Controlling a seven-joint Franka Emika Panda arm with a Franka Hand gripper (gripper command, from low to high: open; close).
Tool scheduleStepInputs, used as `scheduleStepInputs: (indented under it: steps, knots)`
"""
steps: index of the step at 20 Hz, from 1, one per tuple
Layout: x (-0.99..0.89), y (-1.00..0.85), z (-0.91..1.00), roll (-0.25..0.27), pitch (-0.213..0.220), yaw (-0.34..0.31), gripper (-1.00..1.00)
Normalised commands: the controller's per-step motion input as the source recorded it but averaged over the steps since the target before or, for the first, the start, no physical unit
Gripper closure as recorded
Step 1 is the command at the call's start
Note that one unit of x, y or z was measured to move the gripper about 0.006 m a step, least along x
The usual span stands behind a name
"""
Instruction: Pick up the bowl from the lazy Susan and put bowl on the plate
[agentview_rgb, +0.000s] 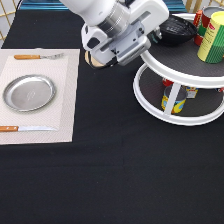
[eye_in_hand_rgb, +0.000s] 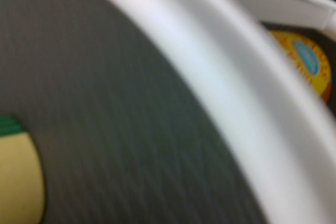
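Note:
The glossy black bowl (agentview_rgb: 176, 30) sits on the upper shelf of the white two-tier lazy Susan (agentview_rgb: 175, 117), at the exterior view's top right. My gripper (agentview_rgb: 154, 34) is over the left edge of that upper shelf, right beside the bowl, and its white hand hides the bowl's left side. The silver metal plate (agentview_rgb: 29, 92) lies bare on a pale placemat (agentview_rgb: 62, 100) at the left. The wrist view shows the dark mesh shelf (eye_in_hand_rgb: 112, 115) and its white rim (eye_in_hand_rgb: 247, 110) from very close.
A yellow-green can (agentview_rgb: 213, 37) and a red can (agentview_rgb: 202, 21) stand on the upper shelf right of the bowl. A yellow can (agentview_rgb: 173, 100) stands on the lower shelf. A fork (agentview_rgb: 37, 56) and a knife (agentview_rgb: 25, 128) flank the plate. A wooden coaster (agentview_rgb: 90, 59) peeks out beneath the hand.

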Motion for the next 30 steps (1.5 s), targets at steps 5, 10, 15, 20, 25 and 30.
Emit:
scheduleStepInputs:
  steps: [5,10,15,20,25,30]
  knots:
    - [0.02,0.0,0.74,0.0,0.094,0.081,-1.0]
    - [0.14,0.0,0.88,0.002,0.089,0.054,-1.0]
    - [-0.06,0.04,0.53,-0.012,0.022,0.023,-1.0]
    - [-0.63,0.24,0.02,-0.138,-0.206,0.0,-1.0]
    - [-0.68,0.24,-0.11,-0.21,-0.25,0.0,-1.0]
    - [-0.68,0.22,-0.07,-0.204,-0.151,-0.026,-1.0]
